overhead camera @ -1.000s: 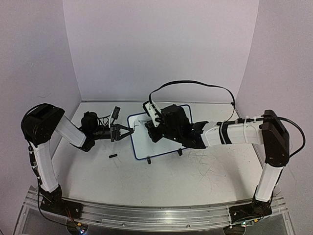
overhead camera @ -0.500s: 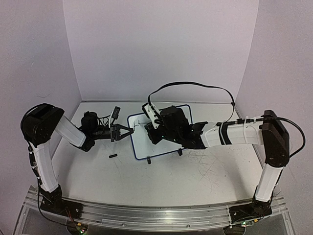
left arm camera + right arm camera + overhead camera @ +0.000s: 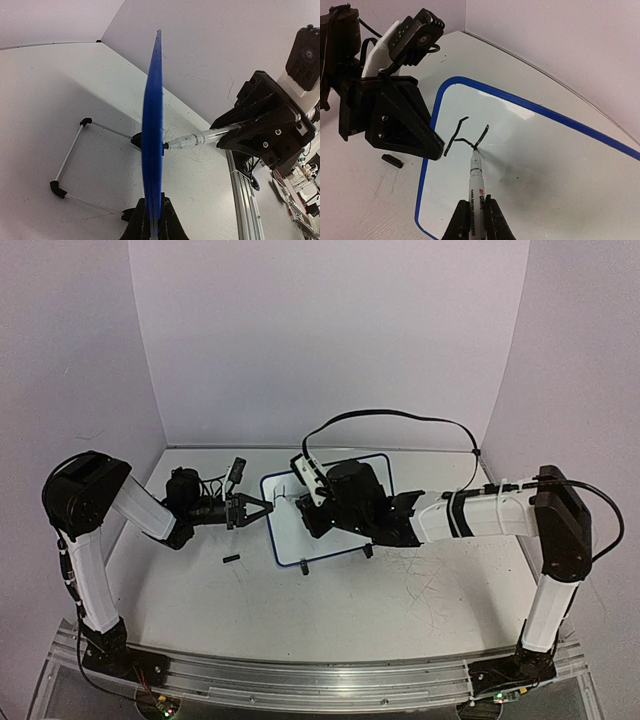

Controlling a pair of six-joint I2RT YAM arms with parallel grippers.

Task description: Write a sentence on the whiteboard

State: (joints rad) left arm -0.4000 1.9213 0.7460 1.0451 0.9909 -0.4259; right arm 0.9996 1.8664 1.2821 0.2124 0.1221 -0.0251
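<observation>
**Whiteboard station: contents, front to back**

Item 1. Large white scuffed tabletop (image 3: 330, 610), marked with fine dark scribbles right of centre.

Item 2. Small black cylindrical cap (image 3: 231, 560), which lay loose on the tabletop, near the board's left front corner and apart from it.

Item 3. Small rectangular whiteboard (image 3: 290, 530) with a thin dark-blue rim and rounded corners. It stood at mid-table between the two arms, propped at a tilt on a thin grey wire stand (image 3: 70, 160) with black feet.

Item 4. Left gripper (image 3: 152, 217), black, two-fingered. It was closed on the whiteboard's left rim, the blue edge running up between its fingers.

Item 5. Right gripper (image 3: 476, 215), black. It was clamped tight on a slim white-barrelled marker (image 3: 476, 182) with red lettering, held over the board's upper left part. The marker's tip touched the board surface.

Item 6. Short black strokes (image 3: 455, 136), three joined lines near the board's upper left corner. The marker tip met them where the last two joined.
</observation>
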